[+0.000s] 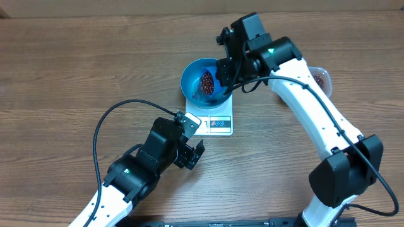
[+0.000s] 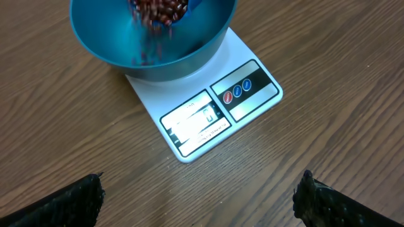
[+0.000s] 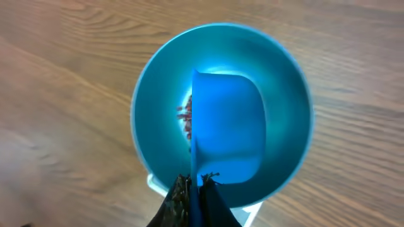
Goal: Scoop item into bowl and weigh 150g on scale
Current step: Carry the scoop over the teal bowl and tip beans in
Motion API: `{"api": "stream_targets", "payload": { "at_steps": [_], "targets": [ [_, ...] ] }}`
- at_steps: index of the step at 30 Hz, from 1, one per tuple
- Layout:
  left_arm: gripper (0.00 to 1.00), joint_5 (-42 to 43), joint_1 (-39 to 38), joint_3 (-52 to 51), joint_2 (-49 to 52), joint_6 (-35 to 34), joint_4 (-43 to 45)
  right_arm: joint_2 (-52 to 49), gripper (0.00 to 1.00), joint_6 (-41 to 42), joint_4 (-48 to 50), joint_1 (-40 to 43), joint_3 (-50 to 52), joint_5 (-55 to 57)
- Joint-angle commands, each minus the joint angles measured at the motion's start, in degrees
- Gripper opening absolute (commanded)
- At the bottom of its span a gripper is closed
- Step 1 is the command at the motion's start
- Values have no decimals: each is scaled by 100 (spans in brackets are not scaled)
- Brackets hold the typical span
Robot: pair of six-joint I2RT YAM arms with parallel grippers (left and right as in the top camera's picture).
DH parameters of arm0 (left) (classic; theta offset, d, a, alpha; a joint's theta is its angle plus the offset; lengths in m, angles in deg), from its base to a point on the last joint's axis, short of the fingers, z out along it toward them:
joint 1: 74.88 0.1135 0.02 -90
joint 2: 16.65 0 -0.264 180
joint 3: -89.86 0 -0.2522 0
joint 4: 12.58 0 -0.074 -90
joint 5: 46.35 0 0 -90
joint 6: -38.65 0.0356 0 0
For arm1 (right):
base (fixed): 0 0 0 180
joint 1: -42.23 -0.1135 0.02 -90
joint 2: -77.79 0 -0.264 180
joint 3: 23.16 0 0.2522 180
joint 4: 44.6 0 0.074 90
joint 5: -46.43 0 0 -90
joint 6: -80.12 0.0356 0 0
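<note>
The teal-blue bowl (image 1: 191, 79) stands on the white scale (image 1: 214, 124). My right gripper (image 1: 222, 72) is over the bowl, shut on the handle of a bright blue scoop (image 3: 230, 126). The scoop is tipped on its side and red-brown beans (image 3: 185, 116) spill from its left edge into the bowl (image 3: 284, 94). From overhead a clump of beans (image 1: 207, 82) shows inside the bowl. My left gripper (image 1: 191, 135) hovers open just in front of the scale. In the left wrist view its fingers (image 2: 69, 205) stand wide apart with only table between them, and the bowl (image 2: 158, 57) and scale display (image 2: 196, 123) lie ahead.
A clear plastic tub (image 1: 320, 79) with beans in it stands at the right, partly hidden behind my right arm. The left arm's black cable (image 1: 101, 126) loops over the wooden table to the left of the scale.
</note>
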Motion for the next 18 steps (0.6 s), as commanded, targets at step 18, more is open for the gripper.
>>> {"api": "stream_targets", "payload": {
  "at_steps": [18],
  "targets": [
    [100, 31, 31, -37, -70, -35, 13, 26, 4, -212, 260, -774, -201, 2098]
  ]
}}
